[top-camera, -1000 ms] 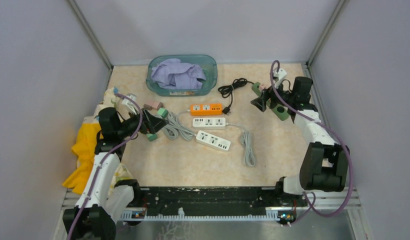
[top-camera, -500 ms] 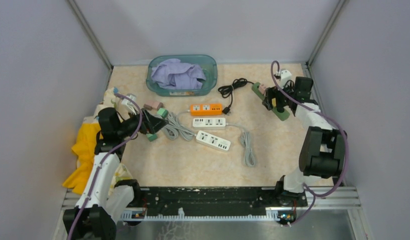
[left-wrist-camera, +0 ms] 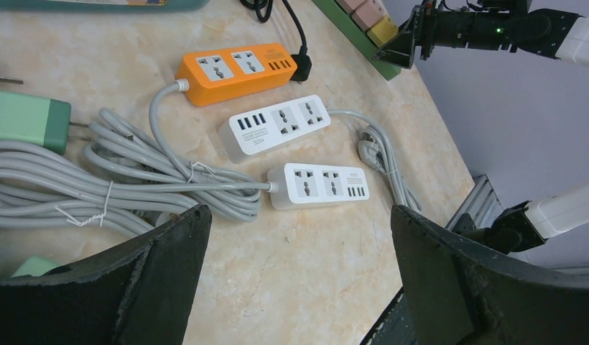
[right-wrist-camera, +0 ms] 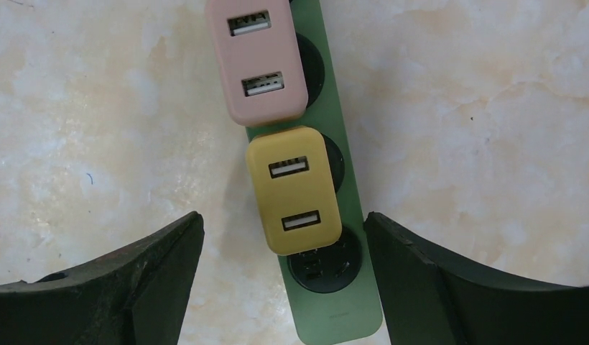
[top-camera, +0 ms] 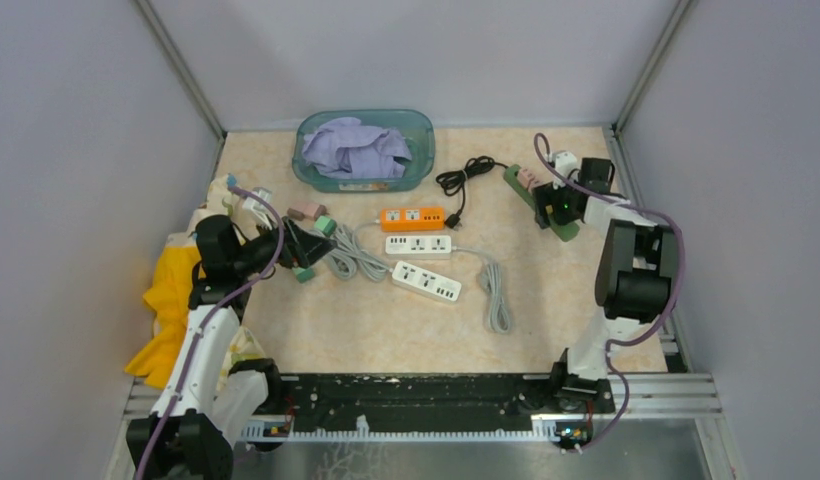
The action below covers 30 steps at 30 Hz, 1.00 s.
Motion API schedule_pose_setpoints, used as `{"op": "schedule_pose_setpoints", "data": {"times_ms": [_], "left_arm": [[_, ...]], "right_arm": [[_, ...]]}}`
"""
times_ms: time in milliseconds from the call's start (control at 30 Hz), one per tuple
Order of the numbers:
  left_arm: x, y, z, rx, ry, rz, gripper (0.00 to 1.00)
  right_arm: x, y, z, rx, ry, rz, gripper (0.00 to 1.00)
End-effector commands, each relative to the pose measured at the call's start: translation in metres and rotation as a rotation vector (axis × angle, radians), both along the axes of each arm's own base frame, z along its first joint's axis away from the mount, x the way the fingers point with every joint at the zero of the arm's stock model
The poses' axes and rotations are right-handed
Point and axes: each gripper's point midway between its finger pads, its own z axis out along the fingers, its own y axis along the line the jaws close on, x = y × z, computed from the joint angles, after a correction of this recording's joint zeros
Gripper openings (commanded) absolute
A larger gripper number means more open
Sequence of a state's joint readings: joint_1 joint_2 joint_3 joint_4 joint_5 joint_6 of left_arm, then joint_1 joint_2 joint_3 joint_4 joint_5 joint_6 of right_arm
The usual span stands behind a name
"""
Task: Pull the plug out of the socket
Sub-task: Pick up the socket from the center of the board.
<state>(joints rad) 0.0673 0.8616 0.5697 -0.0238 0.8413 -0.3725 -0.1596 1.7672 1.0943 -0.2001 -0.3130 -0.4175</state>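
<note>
Right fingers [right-wrist-camera: 112, 280] apart, swung over green socket strip [right-wrist-camera: 342, 316], now straddling yellow plug [right-wrist-camera: 294, 188] untouched; closing grasp likely next. Left fingers [left-wrist-camera: 133, 287] apart, idle.

A teal tub [top-camera: 423, 140] holding a crumpled purple cloth [top-camera: 354, 148] sits at the far side of the bench [top-camera: 556, 300]. Nearer lie an orange power strip [top-camera: 412, 217], a white power strip [top-camera: 418, 244] just beside it, and a tilted second white strip [top-camera: 426, 281]. A coiled black cable [top-camera: 466, 172] ends at the orange strip. Bundled grey cords [top-camera: 351, 258] lie to the left, and a yellow cloth [top-camera: 171, 295] drapes the left edge.
</note>
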Motion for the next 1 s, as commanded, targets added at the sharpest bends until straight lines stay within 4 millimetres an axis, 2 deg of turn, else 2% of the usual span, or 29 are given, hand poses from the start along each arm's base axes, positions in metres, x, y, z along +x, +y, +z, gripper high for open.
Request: {"op": "schedule_pose_setpoints", "data": {"times_ms": [0,133,367,567,733,867,967], "left_arm": [[-0.001,-0.001,0.015,-0.001,-0.056,-0.018,1.00],[-0.001,-0.001,0.015,-0.003,-0.056,-0.019,1.00],[-0.001,-0.001,0.015,-0.007,-0.053,-0.021,1.00],[-0.001,-0.001,0.014,-0.008,-0.050,-0.022,1.00],[0.000,0.000,0.013,-0.007,-0.046,-0.018,1.00],[-0.001,-0.001,0.014,-0.013,-0.046,-0.024,1.00],[-0.002,-0.001,0.014,-0.014,-0.048,-0.027,1.00]], "right_arm": [[0.017,-0.013,0.012,-0.055,-0.040,-0.012,0.84],[0.018,-0.015,0.002,-0.063,-0.010,-0.007,0.83],[0.030,-0.018,-0.004,-0.084,0.000,0.016,0.80],[0.032,-0.010,-0.015,-0.075,0.039,0.087,0.70],[0.032,0.002,-0.015,-0.058,0.037,0.156,0.64],[0.029,0.009,-0.020,-0.042,0.064,0.191,0.55],[0.026,0.011,-0.020,-0.033,0.069,0.209,0.45]]}}
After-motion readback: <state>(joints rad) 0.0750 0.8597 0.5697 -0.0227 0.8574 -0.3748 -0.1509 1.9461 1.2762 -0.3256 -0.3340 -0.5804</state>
